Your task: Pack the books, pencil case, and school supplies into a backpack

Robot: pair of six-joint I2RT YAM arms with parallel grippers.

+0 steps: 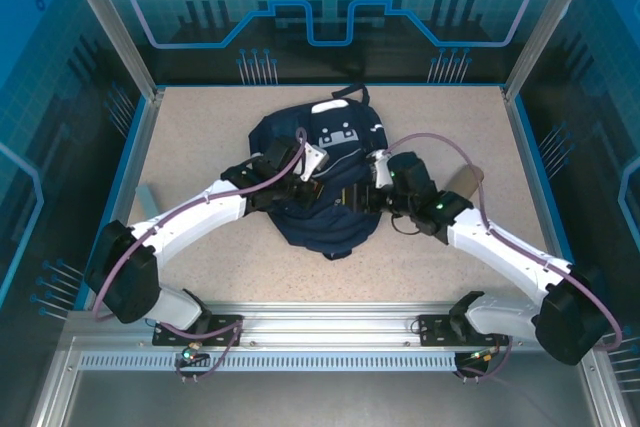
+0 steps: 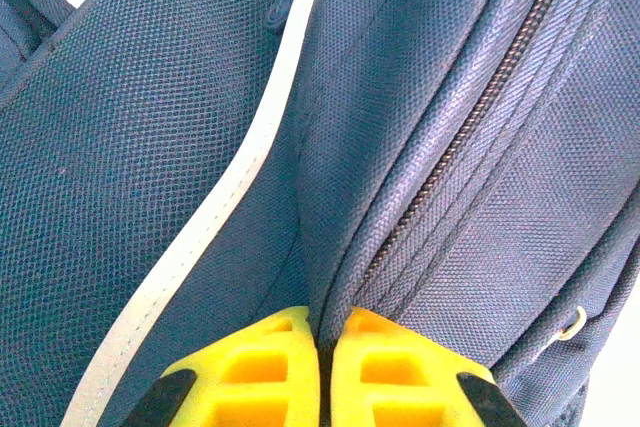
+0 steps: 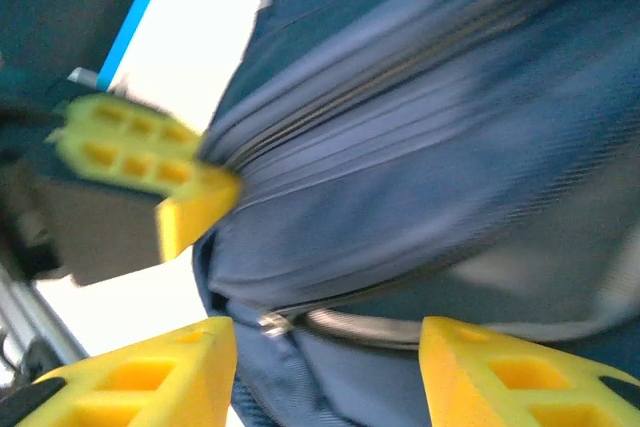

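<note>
The dark navy backpack (image 1: 320, 137) lies in the middle of the table, its top loop pointing away. My left gripper (image 1: 318, 179) is on it, and in the left wrist view the gripper (image 2: 325, 332) is shut on a fold of backpack fabric (image 2: 150, 147) beside a closed zipper (image 2: 460, 137). My right gripper (image 1: 362, 192) meets the backpack from the right. In the right wrist view it (image 3: 325, 347) stands open around the bag's edge (image 3: 420, 197), with a metal zipper pull (image 3: 272, 323) between its fingers. The left gripper's yellow fingers (image 3: 150, 162) pinch the bag close by. The books are out of view.
A tan roll-shaped thing (image 1: 462, 183) lies behind the right forearm; I cannot tell what it is. A small grey thing (image 1: 147, 197) sits near the left wall. Blue-edged walls (image 1: 520, 147) ring the sandy table (image 1: 200, 117).
</note>
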